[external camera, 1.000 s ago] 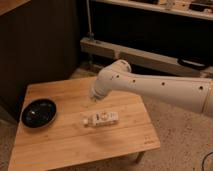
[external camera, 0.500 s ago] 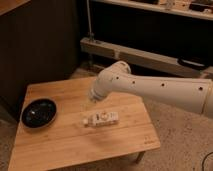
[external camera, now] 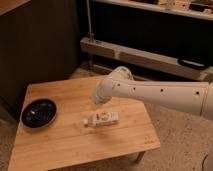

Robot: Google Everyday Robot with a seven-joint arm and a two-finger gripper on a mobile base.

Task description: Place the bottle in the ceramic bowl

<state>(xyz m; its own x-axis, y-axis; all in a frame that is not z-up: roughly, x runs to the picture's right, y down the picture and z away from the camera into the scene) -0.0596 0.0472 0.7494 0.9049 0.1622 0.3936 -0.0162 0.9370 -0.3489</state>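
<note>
The bottle (external camera: 101, 119), small and whitish with a white cap and an orange-red mark on its label, lies on its side near the middle of the wooden table (external camera: 60, 150). The ceramic bowl (external camera: 39, 112), shallow and glossy black, stands empty at the table's left side, well apart from the bottle. My white arm reaches in from the right. Its gripper (external camera: 98, 98) hangs well above and slightly behind the bottle, without touching it that I can see.
The table's front edge (external camera: 90, 160) and right edge are some way from the bottle. A dark cabinet (external camera: 40, 45) stands behind the table on the left. A low metal shelf rail (external camera: 145, 55) runs behind on the right. Speckled floor (external camera: 180, 145) lies to the right.
The arm's end has barely shifted above the bottle. The bottle and the bowl have not moved.
</note>
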